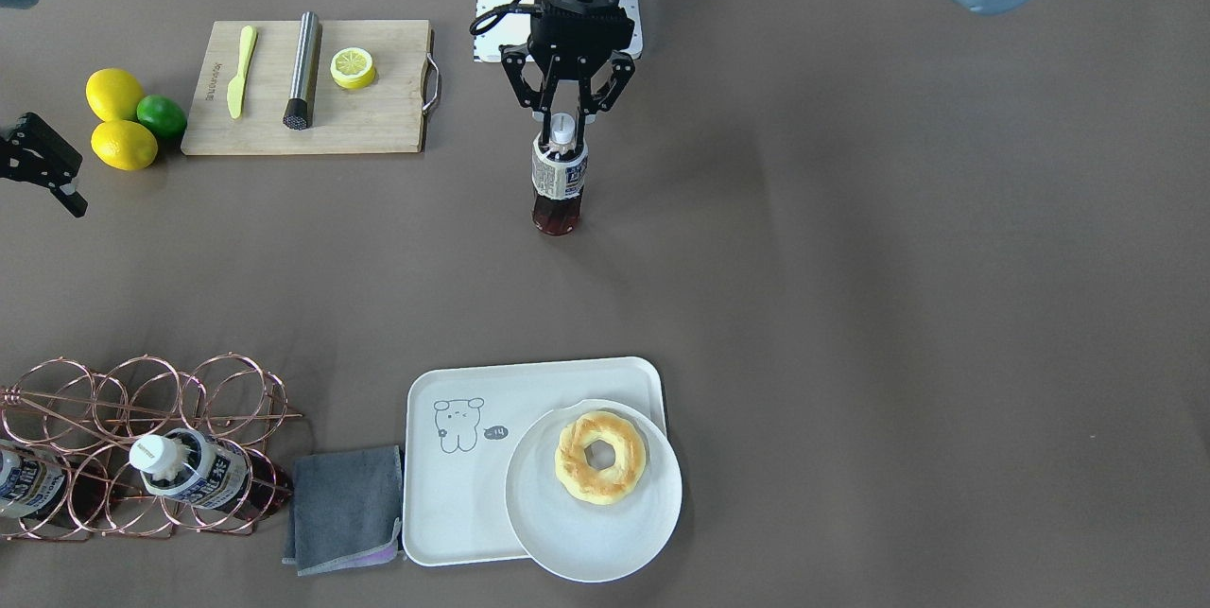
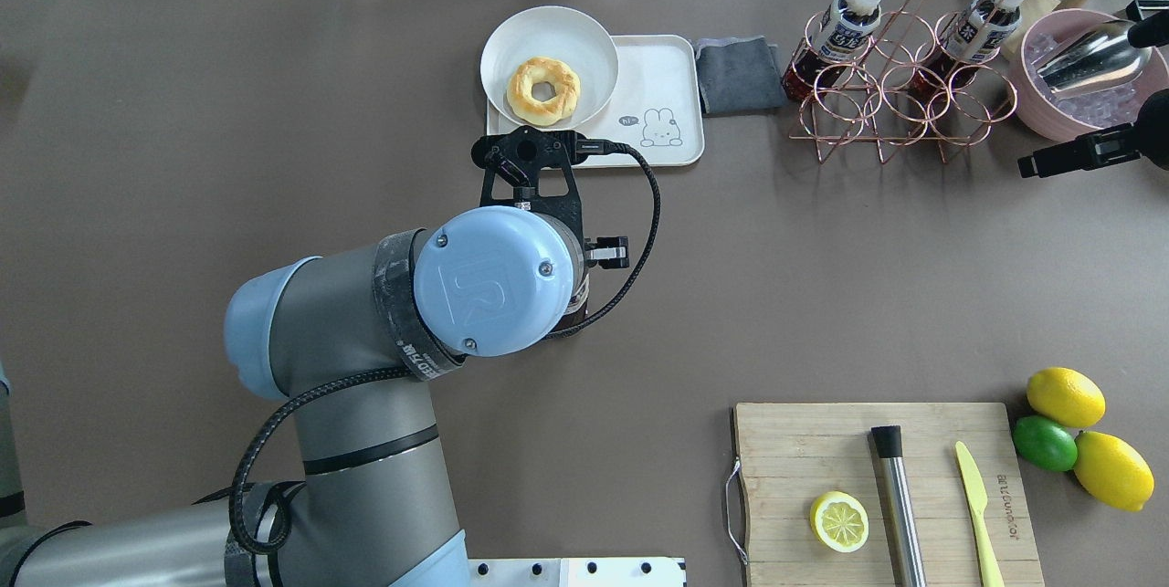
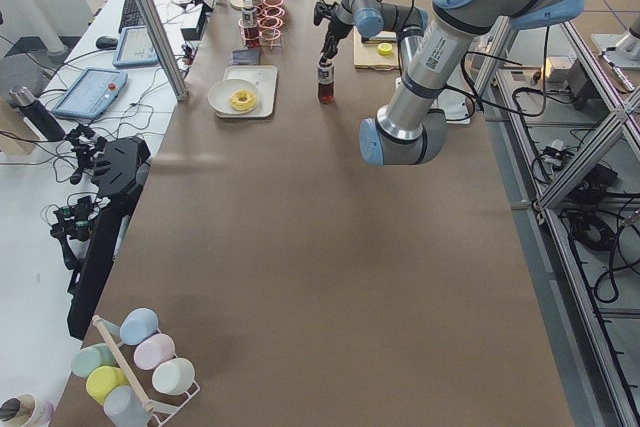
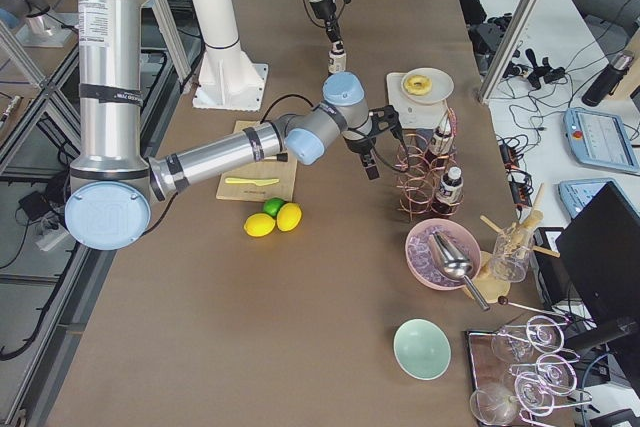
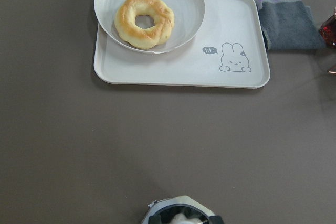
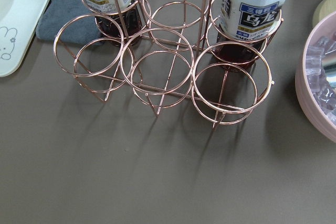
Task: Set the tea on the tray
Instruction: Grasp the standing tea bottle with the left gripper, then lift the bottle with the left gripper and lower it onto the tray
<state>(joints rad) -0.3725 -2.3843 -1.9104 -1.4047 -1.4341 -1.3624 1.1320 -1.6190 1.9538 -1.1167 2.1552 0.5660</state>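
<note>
The tea (image 1: 558, 181), a small bottle of dark red-brown liquid with a white cap, stands upright on the table at mid-table, well short of the tray. My left gripper (image 1: 564, 124) comes down from above and is shut on its neck just under the cap. The cap (image 5: 181, 216) shows at the bottom of the left wrist view. The white tray (image 1: 454, 495) with a line-drawn cartoon animal lies across the table, also in the left wrist view (image 5: 184, 72). My right gripper (image 1: 38, 164) hovers by the wire rack, empty, jaws apart.
A round white plate (image 1: 605, 547) with a donut (image 1: 600, 455) overlaps one end of the tray. A grey cloth (image 1: 345, 509) and a copper wire rack (image 2: 890, 103) with two identical bottles (image 2: 845, 21) sit beside it. A cutting board (image 1: 312, 88), lemons and a lime (image 1: 161, 114) lie near the robot.
</note>
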